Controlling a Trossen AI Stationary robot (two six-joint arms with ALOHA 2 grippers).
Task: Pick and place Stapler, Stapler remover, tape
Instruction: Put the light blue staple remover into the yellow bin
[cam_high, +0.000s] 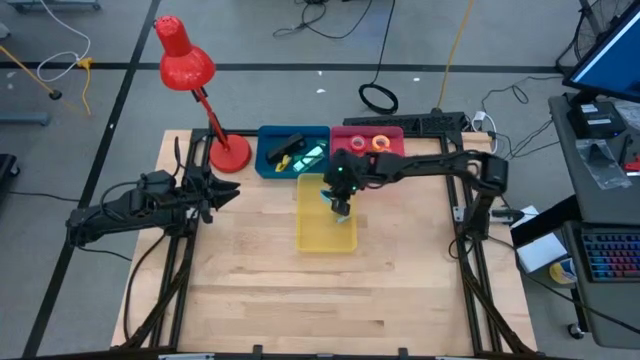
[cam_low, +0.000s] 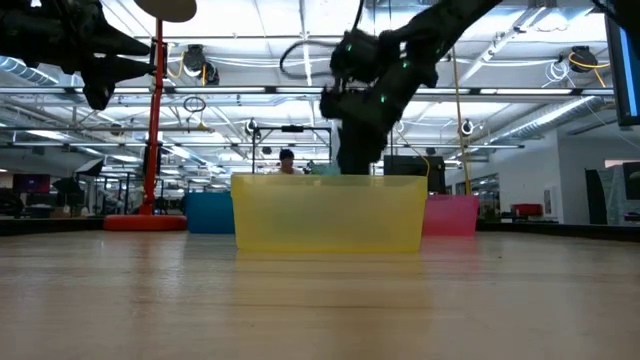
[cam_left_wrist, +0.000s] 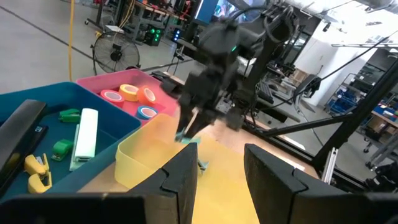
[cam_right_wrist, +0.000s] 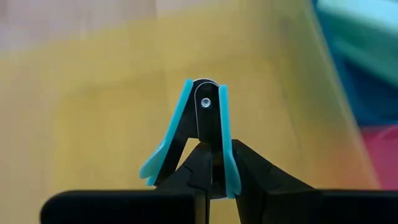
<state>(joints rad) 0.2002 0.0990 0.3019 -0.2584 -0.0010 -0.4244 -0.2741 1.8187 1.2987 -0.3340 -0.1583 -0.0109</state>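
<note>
Teal staple remover (cam_right_wrist: 200, 138) pinched in right gripper (cam_right_wrist: 208, 177), yellow bin (cam_high: 325, 235) directly beneath; placing step. Next: lower, release. Left gripper (cam_left_wrist: 219, 180) idle, half-spread.

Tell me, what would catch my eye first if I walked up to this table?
Probably the big red desk lamp at the table's back left corner. Next, the right gripper, shut on a small teal staple remover and holding it over the yellow bin in the middle of the table. Behind that sit a blue bin with staplers and a pink bin with colourful tape rolls.
</note>
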